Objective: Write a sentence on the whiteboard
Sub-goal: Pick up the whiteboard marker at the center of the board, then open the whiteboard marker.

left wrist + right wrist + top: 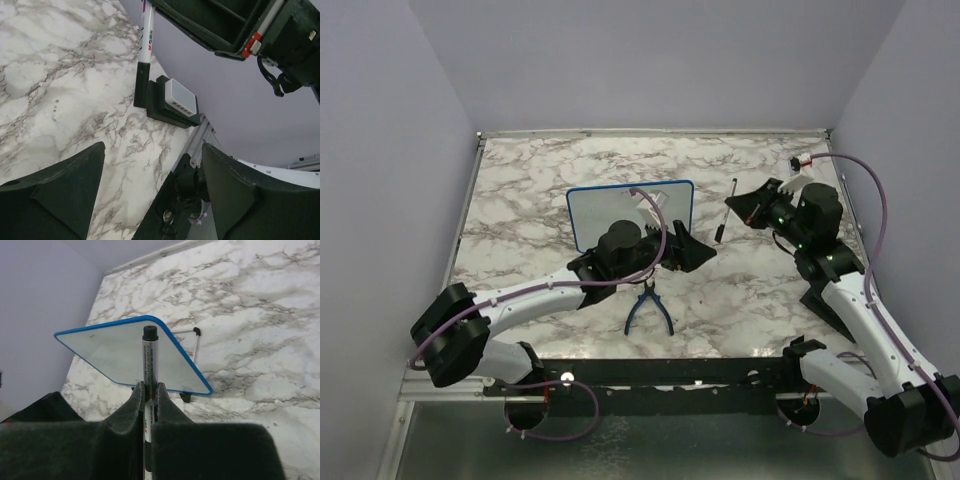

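The whiteboard [602, 208], white with a thin blue frame, stands tilted at mid table. Its face also shows in the right wrist view [110, 352] and looks blank; no sentence is visible. My right gripper [740, 207] is to the right of the board and shut [150, 388] on a white marker [149, 360]. The marker [725, 214] is held steeply, with its black end [141, 89] down, well above the table. My left gripper [686, 250] is in front of the board's right end, open and empty [152, 150].
Blue-handled pliers [648, 308] lie in front of the board, near the left arm. A small black-and-white block [173, 101] sits by the table's right edge rail. Grey walls close in the table on three sides.
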### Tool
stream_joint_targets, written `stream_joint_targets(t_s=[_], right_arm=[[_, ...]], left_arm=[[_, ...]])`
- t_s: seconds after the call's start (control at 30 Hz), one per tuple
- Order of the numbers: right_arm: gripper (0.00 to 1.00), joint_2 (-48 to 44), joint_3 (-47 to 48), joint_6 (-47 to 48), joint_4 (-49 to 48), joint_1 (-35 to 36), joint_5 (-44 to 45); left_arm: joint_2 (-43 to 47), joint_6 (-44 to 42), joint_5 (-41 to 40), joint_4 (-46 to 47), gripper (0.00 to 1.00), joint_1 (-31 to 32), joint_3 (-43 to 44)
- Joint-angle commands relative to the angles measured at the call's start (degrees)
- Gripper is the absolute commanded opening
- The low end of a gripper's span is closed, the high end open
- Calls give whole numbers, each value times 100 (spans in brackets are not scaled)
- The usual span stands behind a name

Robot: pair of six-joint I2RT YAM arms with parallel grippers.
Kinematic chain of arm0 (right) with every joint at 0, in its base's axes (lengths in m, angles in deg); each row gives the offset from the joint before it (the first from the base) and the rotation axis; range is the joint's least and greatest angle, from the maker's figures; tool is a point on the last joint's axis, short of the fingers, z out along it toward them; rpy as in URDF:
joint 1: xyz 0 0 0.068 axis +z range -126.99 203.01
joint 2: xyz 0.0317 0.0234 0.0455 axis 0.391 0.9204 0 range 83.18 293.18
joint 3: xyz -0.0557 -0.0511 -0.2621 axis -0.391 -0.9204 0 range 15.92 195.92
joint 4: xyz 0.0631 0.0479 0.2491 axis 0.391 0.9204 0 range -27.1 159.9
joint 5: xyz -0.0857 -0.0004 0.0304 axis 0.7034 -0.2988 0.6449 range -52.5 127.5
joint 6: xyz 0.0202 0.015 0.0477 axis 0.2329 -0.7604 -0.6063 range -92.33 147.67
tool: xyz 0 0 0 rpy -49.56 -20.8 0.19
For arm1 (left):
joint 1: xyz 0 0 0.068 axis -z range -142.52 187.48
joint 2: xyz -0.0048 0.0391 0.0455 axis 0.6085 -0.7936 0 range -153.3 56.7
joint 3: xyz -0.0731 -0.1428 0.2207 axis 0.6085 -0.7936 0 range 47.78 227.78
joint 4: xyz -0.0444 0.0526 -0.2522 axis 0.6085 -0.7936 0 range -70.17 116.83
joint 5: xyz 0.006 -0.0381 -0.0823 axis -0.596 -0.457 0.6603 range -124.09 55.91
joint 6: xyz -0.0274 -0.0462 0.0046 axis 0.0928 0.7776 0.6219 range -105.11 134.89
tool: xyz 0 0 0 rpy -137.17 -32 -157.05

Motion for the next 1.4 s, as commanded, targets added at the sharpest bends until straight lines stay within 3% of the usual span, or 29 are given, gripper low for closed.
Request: stream_joint_targets(t_s=[0.0, 0.2, 0.4, 0.73, 0.77, 0.8, 0.93, 0.97, 1.07, 1.17, 1.27, 1.37], right_arm=[[1, -354, -229, -225, -805, 51, -802], [1, -588, -325, -289, -1099, 49, -1140], [1, -686, -423, -344, -1191, 53, -1240], [1, -730, -413, -253, -1046, 53, -1159], [6, -710, -371, -231, -992, 53, -1163], [16, -692, -323, -194, -921, 53, -1160], [72, -682, -49, 57, -328, 53, -965], [78, -698, 49, 122, -121, 53, -787], [86, -782, 433, 357, 793, 53, -226], [85, -691, 902, 686, 1595, 48, -217], [83, -364, 1365, 921, 2656, 44, -743], [82, -248, 1560, 1127, 3197, 44, -1597]], left_arm=[[-416, -26, 255, 601, 80, 66, 453], [-714, -246, 215, 604, 76, 74, 697], [-897, -342, 340, 640, 47, 99, 925], [-866, -689, 777, 555, 7, 100, 810], [-820, -780, 740, 466, 0, 100, 781], [-766, -914, 672, 294, 0, 102, 781], [-479, -1756, 379, -703, 0, 100, 866], [-402, -2003, 330, -981, 0, 100, 891], [-132, -2816, 342, -1850, 0, 84, 934], [124, -3806, 780, -2582, 0, 81, 902], [402, -4677, 1272, -3215, 0, 79, 846], [639, -5280, 1144, -3628, 0, 74, 730]])
